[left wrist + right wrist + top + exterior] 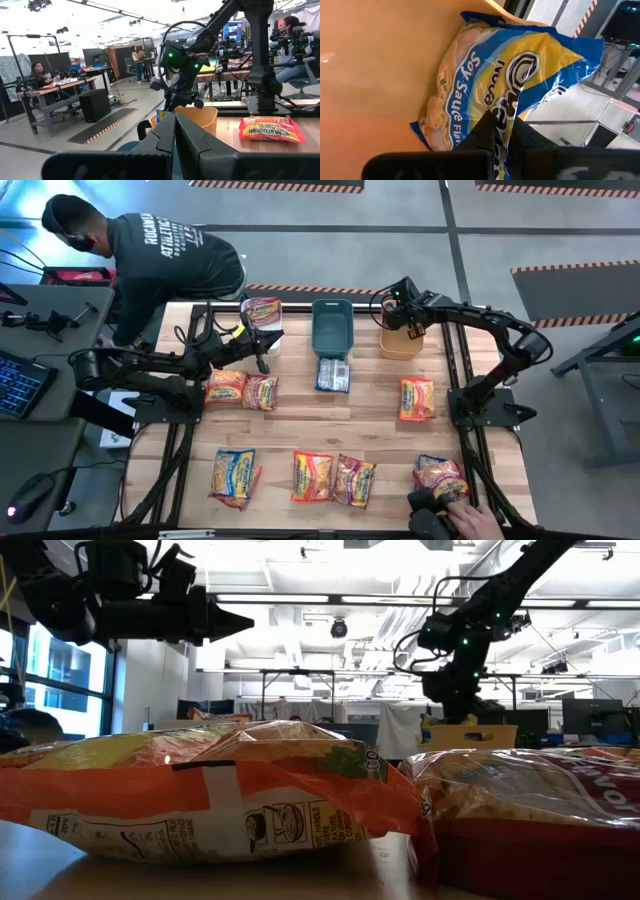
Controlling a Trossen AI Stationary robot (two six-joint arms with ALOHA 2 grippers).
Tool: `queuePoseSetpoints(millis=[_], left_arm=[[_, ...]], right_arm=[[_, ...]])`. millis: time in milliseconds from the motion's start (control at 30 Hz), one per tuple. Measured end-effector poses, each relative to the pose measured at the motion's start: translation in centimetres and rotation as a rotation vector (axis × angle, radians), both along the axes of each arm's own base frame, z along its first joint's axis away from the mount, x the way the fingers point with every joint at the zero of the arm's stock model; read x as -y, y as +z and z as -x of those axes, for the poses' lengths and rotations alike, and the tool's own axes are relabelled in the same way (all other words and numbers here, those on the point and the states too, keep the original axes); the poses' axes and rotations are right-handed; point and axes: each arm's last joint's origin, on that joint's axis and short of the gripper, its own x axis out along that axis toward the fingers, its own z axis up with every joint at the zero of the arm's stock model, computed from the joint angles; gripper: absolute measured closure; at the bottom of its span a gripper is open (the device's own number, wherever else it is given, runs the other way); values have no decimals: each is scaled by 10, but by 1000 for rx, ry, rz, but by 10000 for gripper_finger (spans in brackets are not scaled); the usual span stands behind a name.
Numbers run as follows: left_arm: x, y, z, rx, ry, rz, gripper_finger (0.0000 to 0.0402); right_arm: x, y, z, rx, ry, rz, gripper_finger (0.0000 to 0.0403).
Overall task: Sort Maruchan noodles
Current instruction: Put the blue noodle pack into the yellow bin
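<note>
wooden table (380, 435) w/ approx ten noodle packets (417, 398) loose on it. orange bin (400, 343) at far edge: right gripper (501, 131) inside, pinching a blue-yellow packet (490, 85). left gripper (175, 137) pressed together, hovering nr white bin (262, 311). risk: packet snags on rim, or clings to the fingers on release.

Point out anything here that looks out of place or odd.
A hand reaches onto the table's near right corner beside a red packet, inside the robot's workspace. Also, a blue packet lies on the table in front of the teal bin, not inside it.
</note>
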Motion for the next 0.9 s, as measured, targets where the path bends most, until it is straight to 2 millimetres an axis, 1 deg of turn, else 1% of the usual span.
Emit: queuePoseSetpoints(millis=[200, 267, 367, 533, 667, 767, 900], left_arm=[[0, 0, 0, 0, 0, 0, 399], [0, 0, 0, 0, 0, 0, 399], [0, 0, 0, 0, 0, 1, 399], [0, 0, 0, 0, 0, 1, 399], [0, 0, 0, 0, 0, 1, 399], [0, 0, 0, 0, 0, 1, 399], [0, 0, 0, 0, 0, 1, 399]], right_arm=[[0, 0, 0, 3, -1, -3, 401], [-1, 0, 0, -7, -5, -3, 393], [-2, 0, -1, -16, -19, 10, 364], [-4, 1, -3, -4, -90, 43, 292], [-4, 1, -4, -15, -92, 59, 242], [-4, 1, -5, -9, -94, 65, 220], [-4, 3, -5, 19, -116, 75, 211]])
